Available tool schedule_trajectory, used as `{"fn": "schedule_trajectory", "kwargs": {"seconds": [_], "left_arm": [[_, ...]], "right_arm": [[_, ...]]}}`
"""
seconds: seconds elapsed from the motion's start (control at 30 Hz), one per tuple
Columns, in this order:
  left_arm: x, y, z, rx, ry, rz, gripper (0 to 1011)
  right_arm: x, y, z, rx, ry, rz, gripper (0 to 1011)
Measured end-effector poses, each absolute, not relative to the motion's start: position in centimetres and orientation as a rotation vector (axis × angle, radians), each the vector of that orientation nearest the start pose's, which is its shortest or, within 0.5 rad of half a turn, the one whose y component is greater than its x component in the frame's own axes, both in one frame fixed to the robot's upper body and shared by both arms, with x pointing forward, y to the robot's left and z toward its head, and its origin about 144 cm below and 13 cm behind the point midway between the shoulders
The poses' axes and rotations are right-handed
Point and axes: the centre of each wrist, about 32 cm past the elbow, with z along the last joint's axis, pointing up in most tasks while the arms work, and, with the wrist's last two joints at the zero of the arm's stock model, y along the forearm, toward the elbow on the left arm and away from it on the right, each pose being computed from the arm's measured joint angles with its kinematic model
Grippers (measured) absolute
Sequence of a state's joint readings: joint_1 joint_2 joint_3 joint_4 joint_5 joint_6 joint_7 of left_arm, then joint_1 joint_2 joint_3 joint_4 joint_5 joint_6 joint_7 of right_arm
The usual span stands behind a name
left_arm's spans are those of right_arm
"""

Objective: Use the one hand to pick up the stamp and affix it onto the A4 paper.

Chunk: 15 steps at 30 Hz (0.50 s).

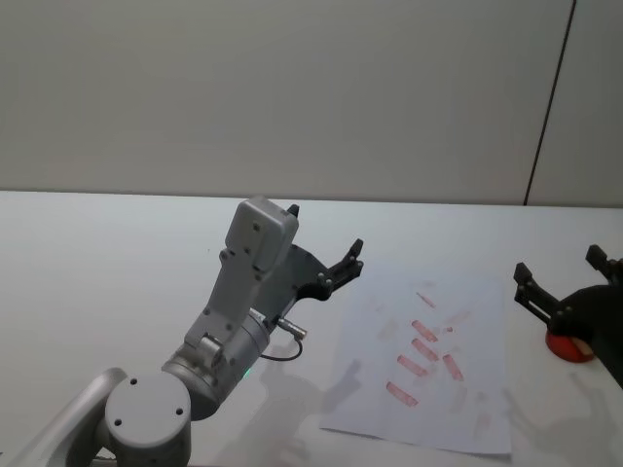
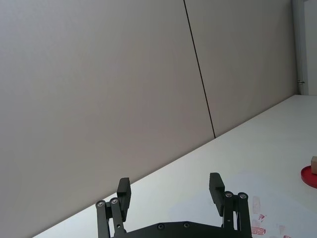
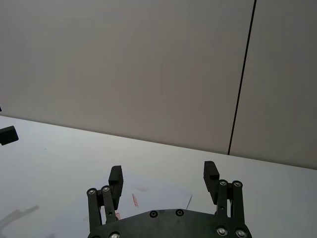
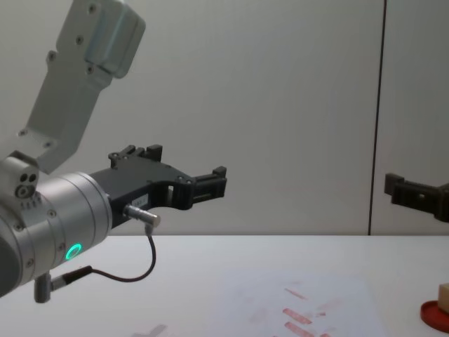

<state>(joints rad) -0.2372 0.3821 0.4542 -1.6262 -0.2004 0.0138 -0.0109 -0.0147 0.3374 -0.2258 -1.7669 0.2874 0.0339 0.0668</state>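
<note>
Stamp (image 4: 443, 295): small tan block standing on the red pad (image 4: 433, 313), at the robot's right end of the bench (image 1: 117, 253). The view's edge cuts the block, so its long axis cannot be told.

Right gripper (image 1: 559, 268): hangs above the pad and well clear of it. Seen from the chest, the stamp lies below the gripper and a little to the robot's right. Fingers spread wide, nothing between them, touching nothing. This is the nearer arm by far, and it is holding still, pointing nearly sideways.

A4 paper (image 1: 428, 360): flat on the bench just to the pad's left, carrying several red marks (image 1: 419, 345). Carrying the stamp from pad to sheet would be short work.

Left gripper (image 1: 343, 265): on the far side of the paper from the pad, raised off the bench. Fingers likewise spread and empty. Looks parked.
</note>
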Motion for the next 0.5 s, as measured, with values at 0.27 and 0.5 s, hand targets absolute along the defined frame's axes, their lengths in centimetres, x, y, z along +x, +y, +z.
{"fn": "schedule_trajectory", "kwargs": {"seconds": [0.27, 0.5], "left_arm": [[49.20, 19.84, 120.44, 0.061, -0.268, 1.124, 1002], [49.20, 19.84, 120.44, 0.061, -0.268, 1.124, 1002]], "right_arm": [[44.33, -23.71, 118.87, 0.026, -0.075, -1.230, 1001], [44.33, -23.71, 118.87, 0.026, -0.075, -1.230, 1001]]}}
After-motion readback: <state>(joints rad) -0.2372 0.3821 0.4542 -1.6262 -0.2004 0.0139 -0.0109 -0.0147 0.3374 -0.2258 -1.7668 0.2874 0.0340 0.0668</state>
